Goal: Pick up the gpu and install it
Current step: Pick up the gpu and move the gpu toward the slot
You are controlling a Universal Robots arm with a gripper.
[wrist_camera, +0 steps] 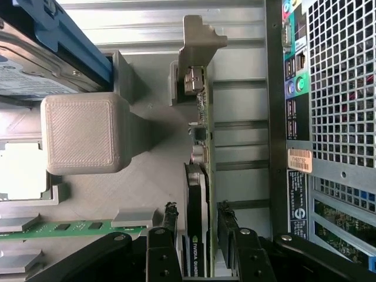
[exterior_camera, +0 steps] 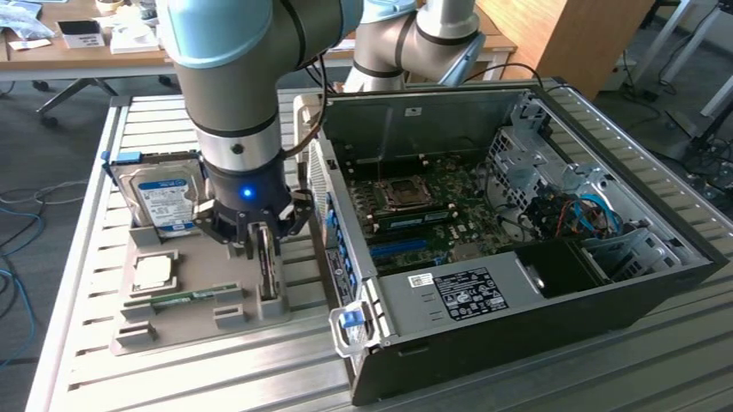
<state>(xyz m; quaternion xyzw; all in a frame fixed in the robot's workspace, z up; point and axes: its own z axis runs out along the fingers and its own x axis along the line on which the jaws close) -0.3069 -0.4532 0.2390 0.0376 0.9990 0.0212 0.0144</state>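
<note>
The gpu (exterior_camera: 269, 279) stands on edge in a slot of the grey printed holder (exterior_camera: 189, 330), beside the open computer case (exterior_camera: 596, 283). In the wrist view the gpu (wrist_camera: 202, 135) is a thin green card with a black fan block on one face and a silver bracket at its far end. My gripper (exterior_camera: 263, 247) has come straight down over it. The gripper (wrist_camera: 198, 207) is open, one black finger on each side of the card, with a narrow gap showing on both sides. The card rests in the holder.
The holder also carries a blue-labelled hard drive (exterior_camera: 164, 202), a CPU (exterior_camera: 154, 270) and a RAM stick (exterior_camera: 184, 298). The case lies open with its motherboard (exterior_camera: 424, 215) exposed. Its rear panel (wrist_camera: 329, 88) is close beside the card. All sits on a slatted metal table (exterior_camera: 137, 378).
</note>
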